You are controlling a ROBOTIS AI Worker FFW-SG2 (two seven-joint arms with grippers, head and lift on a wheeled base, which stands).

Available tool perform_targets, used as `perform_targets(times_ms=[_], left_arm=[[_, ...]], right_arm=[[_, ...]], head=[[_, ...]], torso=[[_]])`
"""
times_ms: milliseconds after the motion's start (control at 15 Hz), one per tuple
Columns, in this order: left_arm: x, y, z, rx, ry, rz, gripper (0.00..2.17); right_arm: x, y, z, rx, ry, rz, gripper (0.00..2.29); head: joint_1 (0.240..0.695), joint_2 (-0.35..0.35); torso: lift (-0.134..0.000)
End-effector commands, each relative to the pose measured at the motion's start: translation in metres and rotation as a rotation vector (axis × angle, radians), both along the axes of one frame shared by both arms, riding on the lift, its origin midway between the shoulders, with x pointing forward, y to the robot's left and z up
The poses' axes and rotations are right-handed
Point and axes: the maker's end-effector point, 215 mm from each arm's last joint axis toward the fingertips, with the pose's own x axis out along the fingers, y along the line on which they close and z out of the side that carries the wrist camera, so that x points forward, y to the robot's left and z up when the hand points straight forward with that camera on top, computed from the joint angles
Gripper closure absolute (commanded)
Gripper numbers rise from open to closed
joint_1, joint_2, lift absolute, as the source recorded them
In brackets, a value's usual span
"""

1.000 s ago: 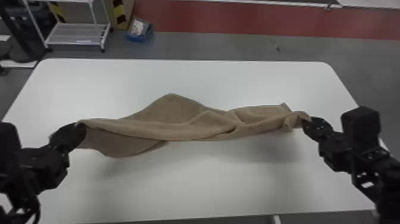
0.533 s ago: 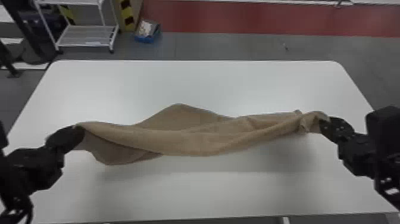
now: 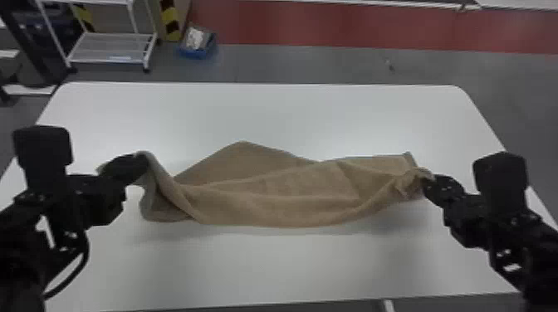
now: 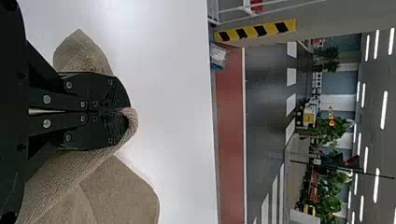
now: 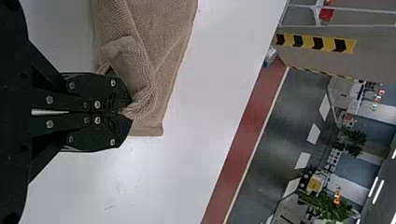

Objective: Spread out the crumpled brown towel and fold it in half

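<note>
Couldn't see beneath the brown towel (image 3: 270, 207), or its pinched bits in the left pincer (image 3: 135, 161) and right pincer (image 3: 428, 180). Couldn't identify the blurred contents of the blue bin (image 3: 193, 53) or the tiny object (image 3: 388, 64) on the floor (image 3: 311, 64). Found the white cart (image 3: 106, 43) cut off at the head view's top.

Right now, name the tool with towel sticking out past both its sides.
The left tool, towel flanking it; the right tool has towel past one side only.

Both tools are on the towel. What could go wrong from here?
Slip: the right tool and left tool each pinch only a small bit of the towel at their tips; a hard pull could free one.

Creases: it droops in folds between them, bunched at the right tool, so laying it down like this may trap wrinkles.
</note>
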Motion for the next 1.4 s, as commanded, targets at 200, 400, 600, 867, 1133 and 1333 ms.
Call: perform_targets(times_ms=[200,400,600,867,1133,1333], left_arm=[[0.016,0.029,0.007,-0.008,0.02,0.069,1.21],[0.027,0.035,-0.002,-0.017,0.036,0.095,1.21],[0.042,0.024,-0.007,-0.028,0.049,0.078,1.21],[0.043,0.03,-0.031,-0.012,0.096,0.103,0.0],[0.021,0.047,-0.035,0.007,0.106,0.127,0.02],[0.006,0.064,-0.034,0.019,0.109,0.158,0.02]], right_arm=[[0.0,-0.038,-0.014,0.088,0.055,-0.16,1.65],[0.005,-0.048,-0.021,0.138,0.097,-0.225,1.65],[0.014,-0.035,-0.021,0.224,0.118,-0.238,1.65],[0.024,-0.029,-0.021,0.249,0.139,-0.247,1.65],[0.027,-0.022,-0.024,0.257,0.152,-0.238,1.64],[0.023,-0.022,-0.029,0.252,0.155,-0.24,0.08]], head=[[0.695,-0.09],[0.695,-0.095],[0.695,-0.095],[0.695,-0.086],[0.695,-0.074],[0.695,-0.047]], torso=[[-0.125],[-0.125],[-0.125],[-0.125],[-0.125],[-0.125]])
